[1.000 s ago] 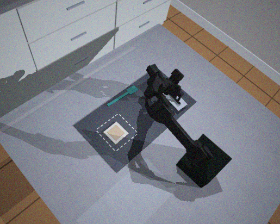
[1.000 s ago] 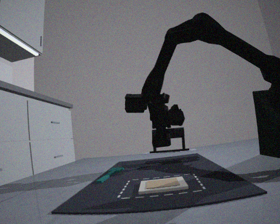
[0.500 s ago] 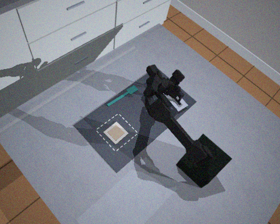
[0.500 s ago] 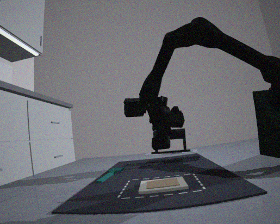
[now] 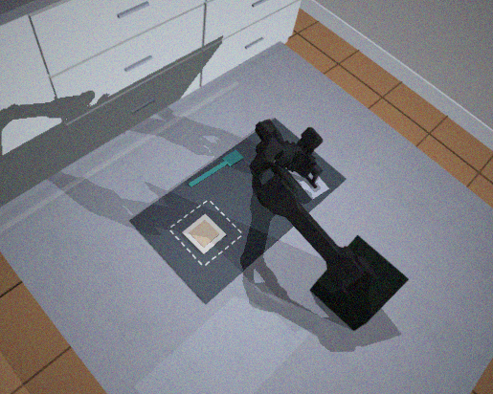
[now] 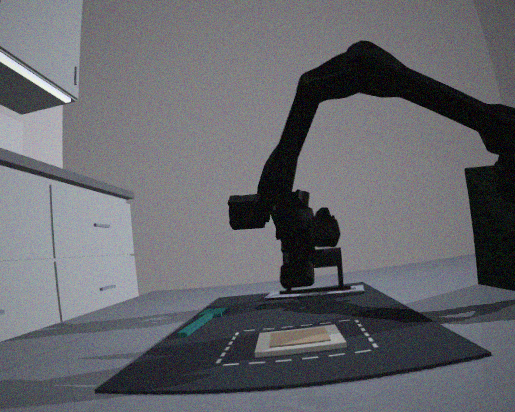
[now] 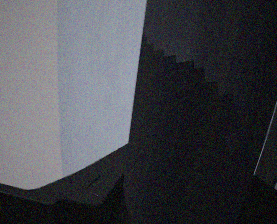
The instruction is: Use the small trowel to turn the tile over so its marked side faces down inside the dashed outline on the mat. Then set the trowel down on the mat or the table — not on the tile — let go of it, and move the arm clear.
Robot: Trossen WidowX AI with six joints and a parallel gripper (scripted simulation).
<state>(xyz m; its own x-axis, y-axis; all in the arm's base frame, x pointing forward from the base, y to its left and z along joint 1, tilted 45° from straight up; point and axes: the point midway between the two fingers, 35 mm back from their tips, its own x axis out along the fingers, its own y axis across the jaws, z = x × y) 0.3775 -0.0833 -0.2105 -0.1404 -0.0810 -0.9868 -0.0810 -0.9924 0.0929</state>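
Note:
The tile lies flat on the mat, inside the dashed outline. Its upper face shows a tan square with a cream border; I cannot tell whether that is the marked side. The trowel has a flat pale blade and a dark bracket-like handle. My gripper is shut on the handle, past the far side of the outline. The blade is low over the mat's far part; contact is unclear. The dark close-up in the wrist view hides the grip.
A teal tool with a long handle and a square flat end lies along the mat's cabinet side. The dark mat lies on the grey table. White drawers stand beyond the table.

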